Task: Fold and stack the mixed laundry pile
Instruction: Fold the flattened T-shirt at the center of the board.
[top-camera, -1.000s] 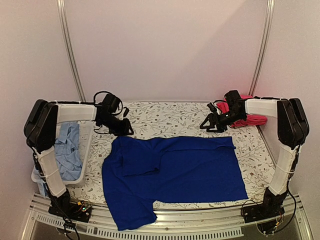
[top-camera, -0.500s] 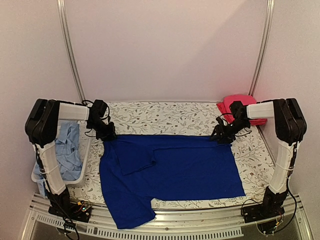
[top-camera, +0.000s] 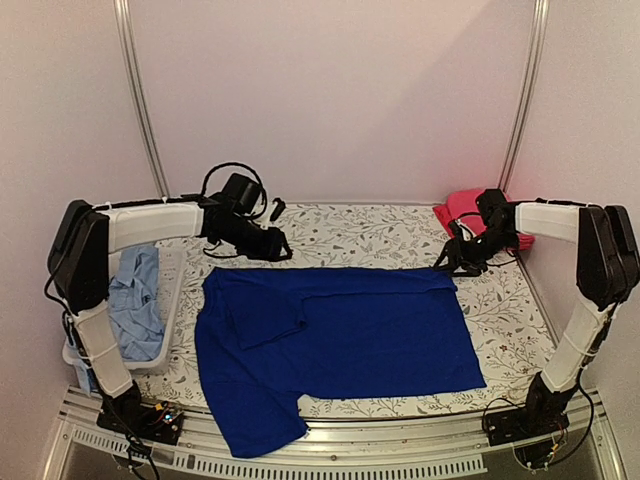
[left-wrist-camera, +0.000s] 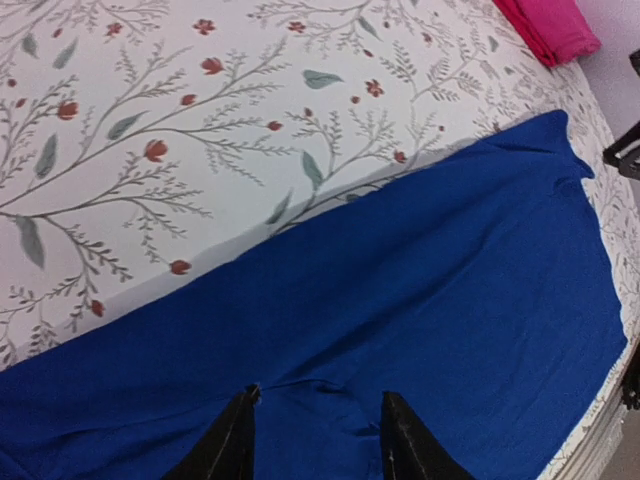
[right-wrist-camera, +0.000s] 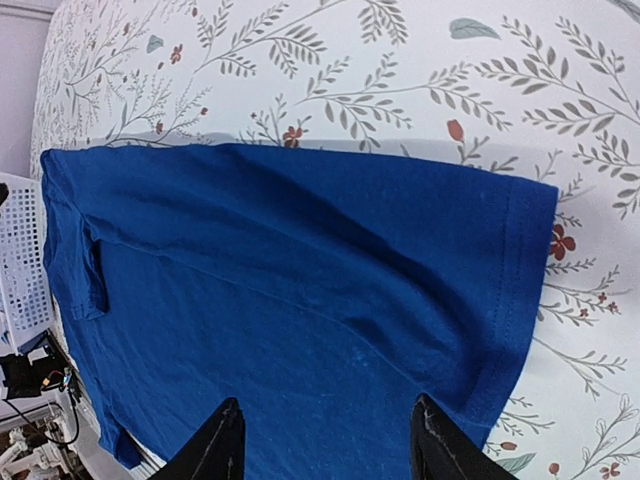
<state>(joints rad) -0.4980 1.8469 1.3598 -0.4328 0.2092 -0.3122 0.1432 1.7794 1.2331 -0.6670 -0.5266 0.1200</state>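
One view alone, overhead, shows the light-blue shirt.

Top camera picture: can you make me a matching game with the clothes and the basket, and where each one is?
Things:
1. dark blue shirt
2. pink cloth
3. light blue shirt
4. white basket

Places:
A. at the left edge of the table
B. spread flat in the middle
C. tucked inside the basket
D. in the far right corner

Pairs: 1-B, 2-D, 3-C, 4-A
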